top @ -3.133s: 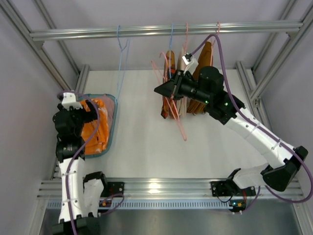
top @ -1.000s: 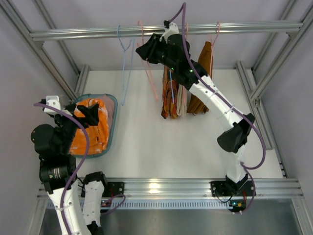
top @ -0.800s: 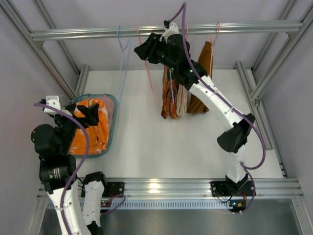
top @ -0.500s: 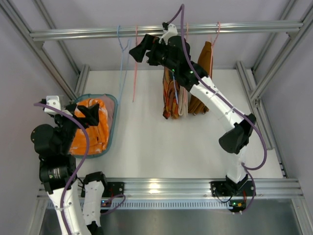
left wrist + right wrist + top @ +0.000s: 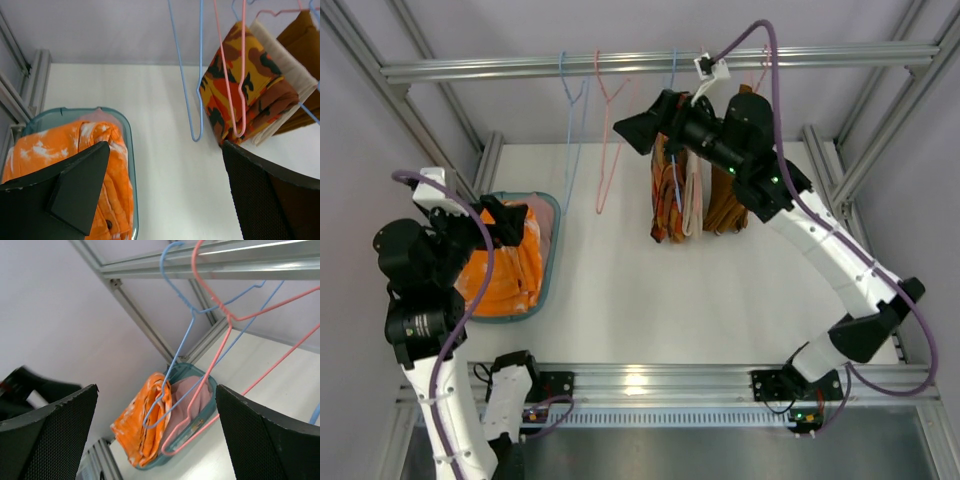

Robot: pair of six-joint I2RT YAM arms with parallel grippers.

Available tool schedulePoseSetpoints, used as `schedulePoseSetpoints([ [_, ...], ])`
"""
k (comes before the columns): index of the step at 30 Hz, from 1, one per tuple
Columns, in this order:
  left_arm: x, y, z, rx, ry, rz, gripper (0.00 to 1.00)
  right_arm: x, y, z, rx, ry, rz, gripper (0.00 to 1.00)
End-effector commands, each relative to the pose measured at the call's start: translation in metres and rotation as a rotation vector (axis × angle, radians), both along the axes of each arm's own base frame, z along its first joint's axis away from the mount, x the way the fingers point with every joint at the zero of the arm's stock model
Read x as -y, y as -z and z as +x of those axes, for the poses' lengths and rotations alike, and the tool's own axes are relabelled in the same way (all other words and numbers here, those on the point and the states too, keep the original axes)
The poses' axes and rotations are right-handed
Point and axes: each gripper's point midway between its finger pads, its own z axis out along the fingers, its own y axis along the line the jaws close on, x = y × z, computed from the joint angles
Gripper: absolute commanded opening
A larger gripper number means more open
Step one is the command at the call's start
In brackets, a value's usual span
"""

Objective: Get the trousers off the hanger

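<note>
The bright orange trousers [image 5: 505,270] lie in a teal basket [image 5: 553,250] at the left, with the pale pink trousers [image 5: 543,222] beside them. The right wrist view shows both, the orange pair [image 5: 145,425] and the pink pair [image 5: 192,397]. An empty pink hanger [image 5: 610,150] hangs on the rail next to an empty blue hanger [image 5: 572,130]. My right gripper [image 5: 645,128] is open and empty just right of the pink hanger. My left gripper [image 5: 505,222] is open and empty over the basket's far end.
The rail [image 5: 650,62] crosses the top. From it hang an orange patterned garment [image 5: 665,200], a beige one [image 5: 693,205] and a dark brown one [image 5: 730,200] on hangers, close under my right arm. Frame posts stand at both sides.
My right gripper opened, left the pink hanger on the rail beside the blue one, and drew back to the right. The left arm rose.
</note>
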Motion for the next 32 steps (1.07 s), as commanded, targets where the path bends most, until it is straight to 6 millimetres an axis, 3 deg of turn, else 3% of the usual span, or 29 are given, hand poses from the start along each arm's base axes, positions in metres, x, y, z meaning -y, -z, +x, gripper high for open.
schedulePoseSetpoints([
  [1, 0.005, 0.020, 0.006, -0.123, 0.066, 0.012, 0.99, 0.014, -0.037, -0.046, 0.156, -0.105, 0.053, 1.00],
  [3, 0.005, 0.032, 0.008, -0.179, 0.076, 0.016, 0.99, 0.032, -0.045, -0.068, 0.200, -0.109, 0.047, 0.99],
  [4, 0.002, 0.039, 0.012, -0.207, 0.078, 0.028, 0.99, 0.035, -0.029, -0.069, 0.187, -0.104, 0.015, 0.99],
  [5, 0.001, 0.046, 0.012, -0.233, 0.078, 0.033, 0.99, 0.051, -0.034, -0.080, 0.228, -0.083, -0.008, 0.99],
  [7, -0.004, 0.063, 0.019, -0.284, 0.073, 0.057, 0.99, 0.069, -0.017, -0.078, 0.265, -0.014, -0.096, 0.99],
  [8, -0.007, 0.069, 0.020, -0.304, 0.064, 0.060, 0.99, 0.086, -0.018, -0.088, 0.293, 0.014, -0.124, 0.99],
  [9, -0.015, 0.079, 0.024, -0.339, 0.038, 0.092, 0.99, 0.097, 0.003, -0.082, 0.279, 0.070, -0.181, 0.99],
  [10, -0.019, 0.082, 0.025, -0.351, 0.027, 0.105, 0.99, 0.115, 0.010, -0.076, 0.292, 0.128, -0.216, 0.99],
  [11, -0.021, 0.084, 0.026, -0.361, 0.021, 0.115, 0.99, 0.137, 0.006, -0.085, 0.309, 0.173, -0.205, 0.99],
  [12, -0.026, 0.087, 0.028, -0.367, 0.008, 0.143, 0.99, 0.149, 0.029, -0.081, 0.269, 0.198, -0.245, 0.99],
  [13, -0.028, 0.084, 0.028, -0.358, 0.005, 0.160, 0.99, 0.171, 0.035, -0.075, 0.250, 0.263, -0.257, 1.00],
  [14, -0.028, 0.082, 0.028, -0.350, 0.008, 0.176, 0.99, 0.189, 0.032, -0.085, 0.266, 0.299, -0.247, 0.99],
  [15, -0.030, 0.079, 0.028, -0.340, 0.006, 0.190, 0.99, 0.198, 0.052, -0.084, 0.238, 0.321, -0.280, 1.00],
  [16, -0.031, 0.073, 0.030, -0.319, 0.002, 0.209, 0.99, 0.215, 0.057, -0.083, 0.240, 0.375, -0.298, 1.00],
  [17, -0.032, 0.070, 0.031, -0.311, -0.001, 0.215, 0.99, 0.229, 0.053, -0.095, 0.268, 0.411, -0.279, 1.00],
  [18, -0.032, 0.067, 0.032, -0.303, 0.001, 0.218, 0.99, 0.237, 0.071, -0.094, 0.242, 0.435, -0.299, 0.99],
  [19, -0.032, 0.066, 0.033, -0.300, 0.001, 0.219, 0.99, 0.253, 0.076, -0.093, 0.231, 0.491, -0.299, 0.99],
  [20, -0.034, 0.061, 0.035, -0.287, -0.008, 0.221, 0.99, 0.262, 0.076, -0.103, 0.244, 0.514, -0.286, 1.00],
  [21, -0.034, 0.060, 0.036, -0.284, -0.007, 0.222, 0.99, 0.268, 0.090, -0.103, 0.219, 0.530, -0.294, 1.00],
  [25, -0.034, 0.056, 0.038, -0.260, -0.007, 0.231, 0.99, 0.289, 0.108, -0.111, 0.213, 0.598, -0.310, 0.99],
  [32, -0.030, 0.057, 0.037, -0.238, 0.000, 0.212, 0.99, 0.296, 0.107, -0.113, 0.227, 0.627, -0.283, 0.99],
])
